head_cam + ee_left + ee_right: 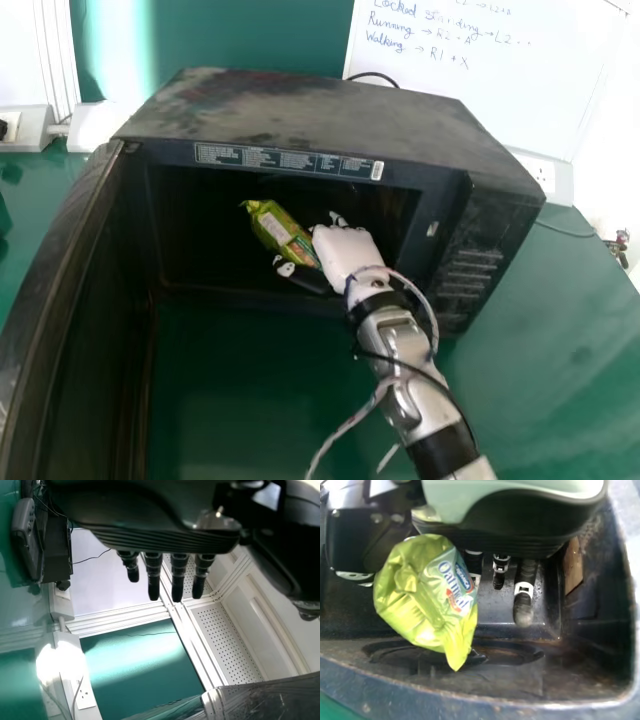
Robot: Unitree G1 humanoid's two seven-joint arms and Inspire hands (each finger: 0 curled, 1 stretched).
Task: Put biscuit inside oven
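Biscuit packet (278,232) inside the oven (330,110), at the near part of the cavity, held by the right hand (345,250). The hand reaches in through the opening, back uppermost; its thumb lies along the packet's near side and its fingers along the far side, the packet pinched between them. The packet extends leftward from the hand, tilted, with one end tucked against the grip and the other free.

The wrapper is glossy lime green – crumpled, with bright highlights along its folds – and tapers to a pointed, pinched corner away from the palm. On the part nearest the fingers sits a pale blue-green panel with blue lettering, a dark blue patch and a smaller red one. Whether the packet touches the cavity floor cannot be told.

Around the hand, the dark cavity has a worn, rust-marked front edge; a brownish panel (573,567) is set beside the fingers, on the side away from the thumb. The oven door (60,330) stands open to the hand's left, and the green surface (240,400) extends below and in front. Left hand (160,537), in the left wrist view: fingers straight and slightly spread, holding nothing
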